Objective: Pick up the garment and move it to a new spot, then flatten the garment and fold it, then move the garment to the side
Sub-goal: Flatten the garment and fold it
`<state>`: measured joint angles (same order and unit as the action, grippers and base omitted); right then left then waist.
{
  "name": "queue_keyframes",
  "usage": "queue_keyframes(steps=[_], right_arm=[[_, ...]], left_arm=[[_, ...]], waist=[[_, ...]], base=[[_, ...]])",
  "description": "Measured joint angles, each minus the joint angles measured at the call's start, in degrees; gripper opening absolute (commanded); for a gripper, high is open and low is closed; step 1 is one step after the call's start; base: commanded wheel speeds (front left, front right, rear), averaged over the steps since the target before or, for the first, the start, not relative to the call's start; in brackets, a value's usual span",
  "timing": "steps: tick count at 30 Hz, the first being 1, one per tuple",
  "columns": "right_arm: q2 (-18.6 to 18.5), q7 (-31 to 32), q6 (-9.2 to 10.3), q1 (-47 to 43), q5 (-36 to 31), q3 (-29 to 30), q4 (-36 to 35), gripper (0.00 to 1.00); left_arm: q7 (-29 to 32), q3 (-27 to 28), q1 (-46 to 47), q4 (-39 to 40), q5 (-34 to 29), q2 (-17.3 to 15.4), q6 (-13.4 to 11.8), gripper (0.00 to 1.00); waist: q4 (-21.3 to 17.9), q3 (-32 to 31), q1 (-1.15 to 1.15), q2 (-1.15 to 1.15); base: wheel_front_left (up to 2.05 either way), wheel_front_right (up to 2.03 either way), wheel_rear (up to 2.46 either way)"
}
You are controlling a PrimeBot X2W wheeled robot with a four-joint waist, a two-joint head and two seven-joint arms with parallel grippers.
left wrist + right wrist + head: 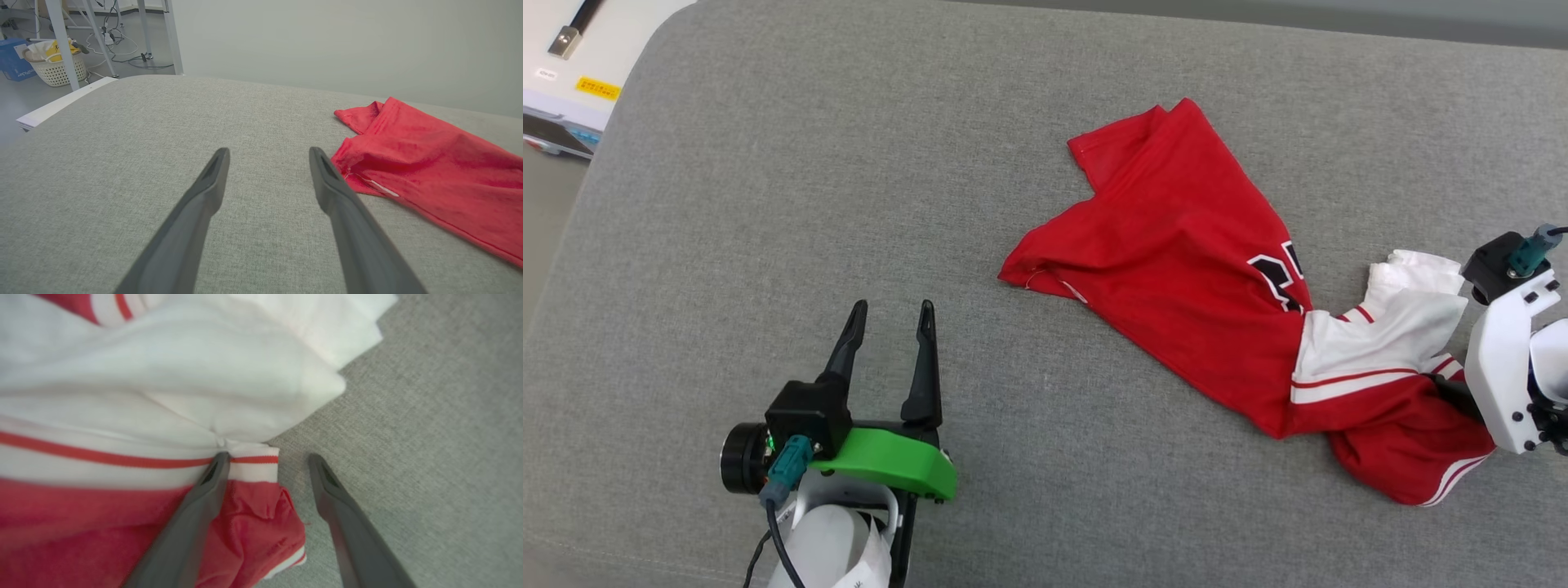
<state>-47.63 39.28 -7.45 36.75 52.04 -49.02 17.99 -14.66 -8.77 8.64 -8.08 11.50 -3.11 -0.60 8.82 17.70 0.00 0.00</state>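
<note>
The garment (pixel 1176 269) lay rumpled on the grey cushion (pixel 849 163), drawn out long. Its axis ran from the white-sleeved end at the right gripper (pixel 268 457) to the all-red end, which pointed away from that gripper and finished ahead and to the right of the left gripper (pixel 892 309). Right gripper: fingers spread, unclamped, one finger lying on the striped trim, a fold of red cloth between them. Left gripper: fingers spread, empty, apart from the cloth.

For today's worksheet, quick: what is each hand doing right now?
Left hand: open, empty.
Right hand: open, shirt edge between its jaws, not gripped.
</note>
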Motion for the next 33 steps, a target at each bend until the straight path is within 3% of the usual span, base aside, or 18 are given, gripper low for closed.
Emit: queue_keyframes(steps=[1, 2, 8, 15, 26, 33], right_arm=[[-0.09, -0.82, 0.0, 0.19, 0.19, -0.54, 0.1, 0.25], [-0.18, -2.03, 0.0, 0.62, 0.18, -1.33, 0.19, 0.0], [1.41, -10.56, -0.1, 3.39, 0.76, -3.21, 1.62, 0.0], [0.31, -20.42, -0.1, 8.76, 1.26, -0.81, 1.18, 0.0], [-1.54, -30.85, -0.09, 5.91, 2.61, 3.35, -10.69, 0.0], [5.04, -30.41, -0.09, 1.19, -0.9, 1.32, -18.5, 0.0]], left_arm=[[0.0, 0.16, -0.01, -0.08, 0.0, 0.0, -0.11, 1.0], [0.0, 0.38, -0.02, -0.15, 0.0, 0.0, -0.14, 1.0], [0.0, 1.27, -0.05, -0.48, -0.12, 0.0, -0.13, 1.0], [0.0, 1.72, -0.96, -0.66, -0.18, 0.01, -0.11, 1.0], [-0.01, 3.63, -4.19, -0.43, -0.36, 0.01, -0.12, 1.0], [0.0, 4.42, -4.53, -0.12, -0.53, 0.02, -0.12, 1.0]], waist=[[-0.02, -0.03, 0.0, 0.0], [-0.11, -0.12, 0.0, 0.0], [-1.09, -1.9, 0.0, 0.01], [-2.06, -5.2, 0.0, 0.0], [-2.54, -10.38, -0.01, 0.0], [-2.9, -11.16, 0.0, 0.0]], base=[[0.0, 0.0, 0.0], [0.0, 0.0, 0.0], [0.0, 0.0, 0.0], [0.0, 0.0, 0.0], [0.0, 0.0, 0.0], [0.0, 0.0, 0.0]])
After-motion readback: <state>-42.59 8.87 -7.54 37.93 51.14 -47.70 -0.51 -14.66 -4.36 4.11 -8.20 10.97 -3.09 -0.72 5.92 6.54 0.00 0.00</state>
